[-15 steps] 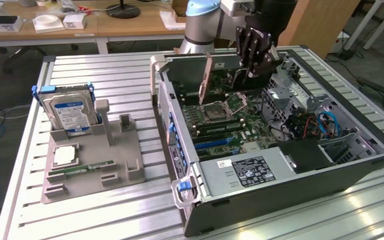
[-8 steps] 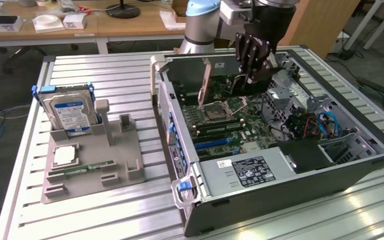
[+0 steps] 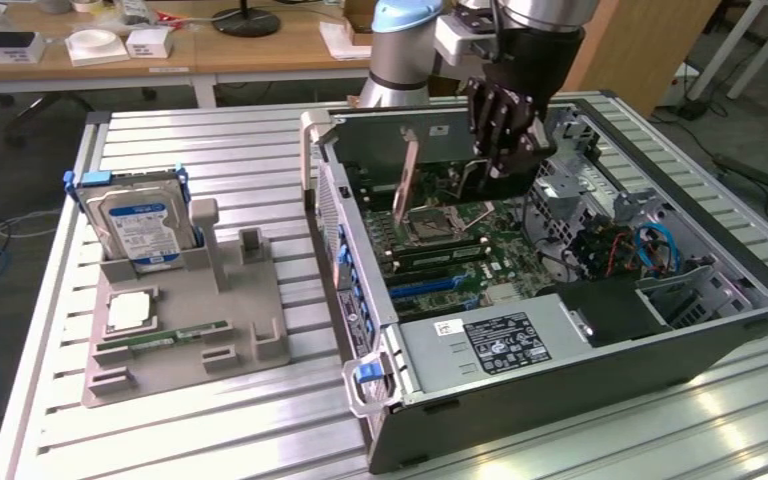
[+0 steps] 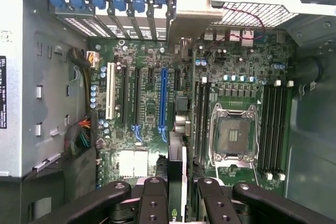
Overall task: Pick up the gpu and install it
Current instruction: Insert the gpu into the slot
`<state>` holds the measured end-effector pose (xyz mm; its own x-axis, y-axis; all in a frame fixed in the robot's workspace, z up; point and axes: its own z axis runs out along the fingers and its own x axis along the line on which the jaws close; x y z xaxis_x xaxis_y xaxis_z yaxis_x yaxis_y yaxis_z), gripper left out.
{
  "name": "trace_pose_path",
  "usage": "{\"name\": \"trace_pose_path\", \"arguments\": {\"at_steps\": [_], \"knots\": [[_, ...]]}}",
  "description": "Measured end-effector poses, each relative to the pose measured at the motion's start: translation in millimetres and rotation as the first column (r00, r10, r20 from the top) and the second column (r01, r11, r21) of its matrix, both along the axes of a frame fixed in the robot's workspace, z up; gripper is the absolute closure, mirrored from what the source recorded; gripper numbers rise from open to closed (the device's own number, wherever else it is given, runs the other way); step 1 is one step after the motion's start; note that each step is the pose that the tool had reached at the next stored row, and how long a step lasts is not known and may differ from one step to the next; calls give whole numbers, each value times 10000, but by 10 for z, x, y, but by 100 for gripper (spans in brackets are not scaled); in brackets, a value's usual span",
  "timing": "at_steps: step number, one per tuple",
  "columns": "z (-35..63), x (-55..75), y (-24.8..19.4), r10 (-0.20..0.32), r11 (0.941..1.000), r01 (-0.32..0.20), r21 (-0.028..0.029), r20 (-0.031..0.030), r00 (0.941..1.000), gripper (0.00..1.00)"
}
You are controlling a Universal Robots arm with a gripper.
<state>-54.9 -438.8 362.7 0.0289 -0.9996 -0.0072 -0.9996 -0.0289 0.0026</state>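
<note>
My gripper point(image 3: 511, 165) hangs inside the open computer case point(image 3: 704, 350), shut on the gpu point(image 3: 448, 182), a thin card held upright on its edge above the motherboard point(image 3: 491, 240). In the wrist view the gpu point(image 4: 177, 174) shows edge-on as a dark strip between the black fingers point(image 4: 152, 203) of my gripper point(image 4: 177, 205). It hovers over the board, roughly in line with the long blue slot point(image 4: 164, 98) and short of it. The card's lower edge is clear of the board.
The CPU socket point(image 4: 233, 132) and memory slots point(image 4: 275, 129) lie beside the card. The power supply point(image 3: 491, 345) fills the near end of the case. On the exterior view's left, a grey holder point(image 3: 244, 330) carries the hard drive point(image 3: 144, 225), a processor point(image 3: 131, 312) and a memory stick point(image 3: 164, 342).
</note>
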Motion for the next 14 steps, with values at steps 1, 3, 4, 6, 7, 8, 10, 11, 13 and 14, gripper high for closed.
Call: {"name": "trace_pose_path", "arguments": {"at_steps": [1, 3, 4, 6, 7, 8, 10, 11, 13, 14], "knots": [[-9, -3, -2, 1, 10000, -1, 0, 0, 10000, 73], [-22, -8, -9, 1, 10000, -1, -2, 0, 10000, 73], [-27, -10, -13, 0, 10000, 0, -3, -1, 10000, 73], [-38, -16, -25, -1, 10000, 1, -1, 0, 10000, 73], [-43, -18, -31, -1, 10000, 1, -2, 1, 10000, 73], [-49, -22, -35, -1, 10000, 1, -3, 1, 10000, 73], [-63, -40, -37, 0, 10000, 0, -16, 5, 10000, 73], [-69, -56, -37, 0, 10000, 0, -21, 26, 10000, 73], [-81, -95, -37, 0, 10000, 0, -23, 93, 10000, 73], [-90, -108, -37, -1, 10000, 1, -20, 112, 9999, 73]]}}
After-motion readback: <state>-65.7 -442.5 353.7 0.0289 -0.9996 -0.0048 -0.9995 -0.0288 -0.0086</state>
